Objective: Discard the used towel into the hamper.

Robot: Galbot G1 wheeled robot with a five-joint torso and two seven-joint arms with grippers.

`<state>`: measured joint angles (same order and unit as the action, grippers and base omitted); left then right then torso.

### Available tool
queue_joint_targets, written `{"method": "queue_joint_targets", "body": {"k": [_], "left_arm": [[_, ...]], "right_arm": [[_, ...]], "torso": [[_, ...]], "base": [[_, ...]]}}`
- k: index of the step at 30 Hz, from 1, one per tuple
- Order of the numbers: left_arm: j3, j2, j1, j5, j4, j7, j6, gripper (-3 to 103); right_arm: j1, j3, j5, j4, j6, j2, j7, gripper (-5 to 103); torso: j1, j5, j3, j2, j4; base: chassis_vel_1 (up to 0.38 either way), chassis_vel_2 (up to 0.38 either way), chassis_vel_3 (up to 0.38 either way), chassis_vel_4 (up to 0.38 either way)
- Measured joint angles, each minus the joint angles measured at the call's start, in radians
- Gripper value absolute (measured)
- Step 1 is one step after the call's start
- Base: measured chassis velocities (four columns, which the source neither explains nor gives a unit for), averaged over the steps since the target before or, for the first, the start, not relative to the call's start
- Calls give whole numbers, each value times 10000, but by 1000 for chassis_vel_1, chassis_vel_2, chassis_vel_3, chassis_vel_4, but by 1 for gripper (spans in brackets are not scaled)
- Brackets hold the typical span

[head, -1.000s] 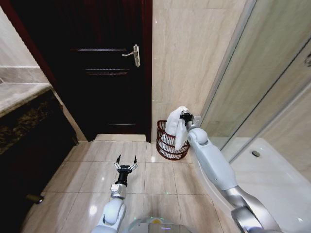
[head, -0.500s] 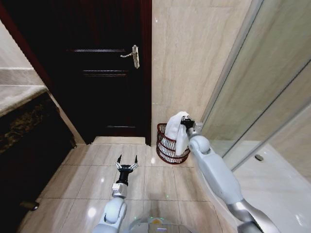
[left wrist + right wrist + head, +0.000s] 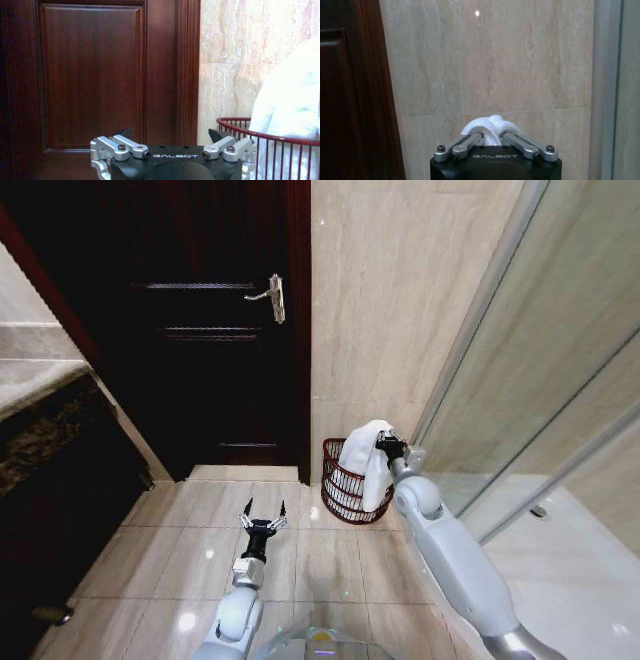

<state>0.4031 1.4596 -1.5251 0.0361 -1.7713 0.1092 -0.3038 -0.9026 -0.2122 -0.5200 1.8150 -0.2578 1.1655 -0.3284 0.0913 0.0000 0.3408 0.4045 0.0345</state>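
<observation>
While right pincer (image 3: 381, 442) grips towel (image 3: 365, 460) | hamper (image 3: 345, 485) below | door (image 3: 200, 330) beside

Small round dark reddish-brown hamper of open woven slats (image 3: 345, 485), slightly wider at the rim, upright on the pale floor tiles, just right of the dark wooden door (image 3: 200, 330) and close against the beige tiled wall. White terry towel (image 3: 370, 460), bunched and hanging limp, upper end pinched in the right gripper (image 3: 385, 445), lower folds draped over the hamper's near rim and down its right side.
</observation>
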Motion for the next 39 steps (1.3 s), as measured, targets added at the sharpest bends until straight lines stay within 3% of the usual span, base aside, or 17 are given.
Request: {"method": "queue_joint_targets", "body": {"k": [30,39], "left_arm": [[-46,-44,104,7,115,-31,-5,100],[-40,-29,161,8,217,-44,-4,100]], "right_arm": [[-775,-165,15,1036,-213,-56,-162,6],[828,388,-432,676,-303,-229,-552,6]], "torso": [[4,0,6,7,-1],[4,0,6,9,-1]], "base": [[-49,43,47,-47],[0,0,0,0]]}}
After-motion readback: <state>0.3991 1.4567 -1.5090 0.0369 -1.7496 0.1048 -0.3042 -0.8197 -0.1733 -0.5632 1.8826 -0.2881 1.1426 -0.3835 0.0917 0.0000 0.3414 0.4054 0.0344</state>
